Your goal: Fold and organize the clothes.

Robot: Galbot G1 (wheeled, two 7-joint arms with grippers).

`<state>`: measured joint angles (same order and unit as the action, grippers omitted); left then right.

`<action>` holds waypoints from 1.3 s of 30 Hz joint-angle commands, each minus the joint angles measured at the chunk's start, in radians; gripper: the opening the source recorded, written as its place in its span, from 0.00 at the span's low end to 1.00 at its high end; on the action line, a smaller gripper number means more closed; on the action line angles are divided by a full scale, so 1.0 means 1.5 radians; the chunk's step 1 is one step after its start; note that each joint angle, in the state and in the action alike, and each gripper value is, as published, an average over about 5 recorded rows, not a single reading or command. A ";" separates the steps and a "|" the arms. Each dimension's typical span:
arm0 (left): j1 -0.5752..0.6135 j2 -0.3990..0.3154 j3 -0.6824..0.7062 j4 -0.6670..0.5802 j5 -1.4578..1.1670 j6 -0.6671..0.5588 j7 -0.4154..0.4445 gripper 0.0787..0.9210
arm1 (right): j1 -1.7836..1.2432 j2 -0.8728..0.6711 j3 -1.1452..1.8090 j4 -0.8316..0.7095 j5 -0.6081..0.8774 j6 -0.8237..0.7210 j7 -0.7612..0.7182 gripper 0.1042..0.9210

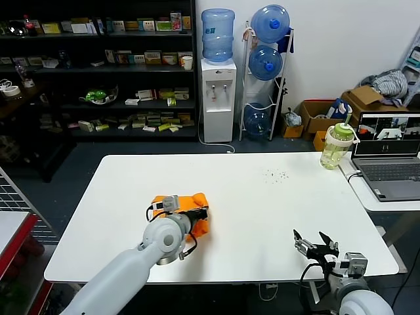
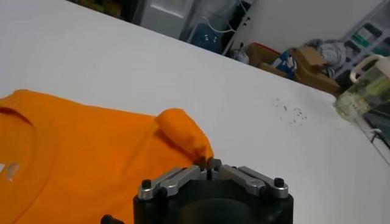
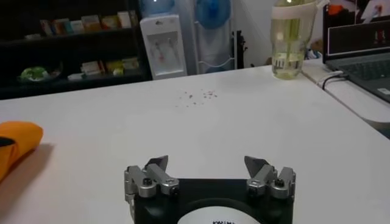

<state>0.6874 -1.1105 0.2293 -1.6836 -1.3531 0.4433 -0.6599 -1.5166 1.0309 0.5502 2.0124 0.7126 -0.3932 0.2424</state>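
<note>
The bright orange T-shirt [image 1: 195, 198] lies bunched and partly folded on the white table [image 1: 275, 210], left of centre near the front. In the left wrist view the T-shirt [image 2: 91, 152] shows its neck opening and a rolled-up edge. My left gripper [image 1: 202, 213] sits over the shirt's right edge, and its fingertips are pressed together on the cloth's corner [image 2: 208, 163]. My right gripper [image 1: 312, 237] is open and empty above the table's front right [image 3: 206, 161], well apart from the shirt, whose edge [image 3: 15, 143] shows far to its side.
A green-tinted drinking bottle [image 1: 338, 146] stands at the table's far right corner, beside a laptop [image 1: 390, 157] on a side table. Small dark specks [image 1: 276, 174] lie on the tabletop. A water dispenser [image 1: 217, 98], shelves and cardboard boxes stand behind.
</note>
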 commanded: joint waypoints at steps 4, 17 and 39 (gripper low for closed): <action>-0.072 -0.109 0.074 0.054 0.003 0.001 -0.056 0.02 | -0.008 0.000 0.008 0.005 0.003 -0.002 0.001 0.88; -0.071 -0.137 0.079 0.061 0.006 -0.003 -0.069 0.02 | -0.007 -0.002 0.009 0.006 0.005 0.003 -0.002 0.88; 0.506 0.078 -0.534 -0.138 0.377 -0.328 0.492 0.64 | -0.037 0.012 0.144 -0.062 -0.074 0.242 -0.246 0.88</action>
<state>0.8701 -1.1390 0.0124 -1.7810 -1.1706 0.2863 -0.4343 -1.5380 1.0144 0.6406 1.9687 0.6388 -0.2164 0.0654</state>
